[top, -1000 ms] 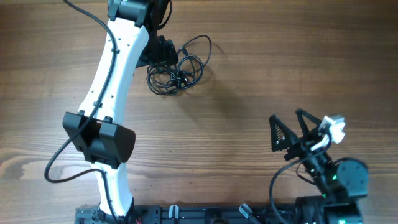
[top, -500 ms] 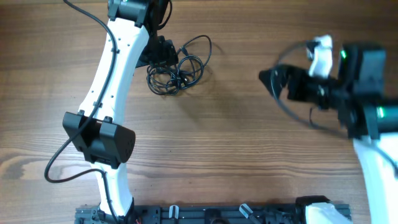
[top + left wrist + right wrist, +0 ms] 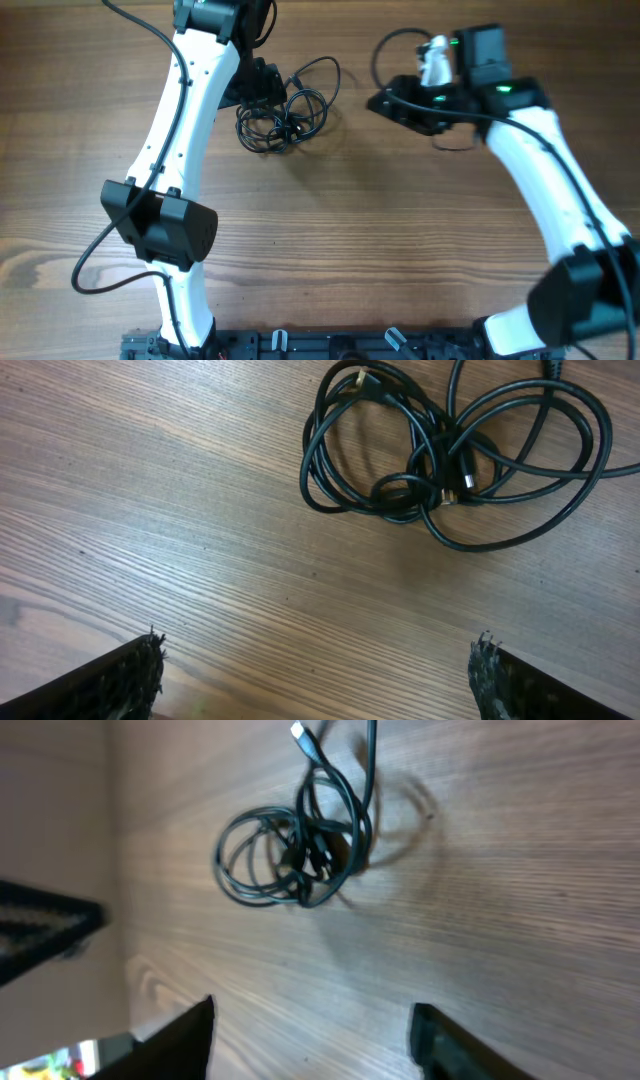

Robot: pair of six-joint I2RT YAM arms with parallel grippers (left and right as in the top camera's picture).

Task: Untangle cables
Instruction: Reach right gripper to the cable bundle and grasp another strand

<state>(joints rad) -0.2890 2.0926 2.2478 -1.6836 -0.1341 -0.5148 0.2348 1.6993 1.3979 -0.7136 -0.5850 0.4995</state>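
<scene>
Left gripper (image 3: 318, 652): fingers spread wide, empty, hovering at the left side of the cables (image 3: 450, 450), no contact. Right gripper (image 3: 312, 1010): fingers apart too, nothing between them, off to the tangle's right with bare wood between. Cables lie in one small looped bunch on the tabletop (image 3: 400, 220), toward its far edge, slightly left of centre.
</scene>
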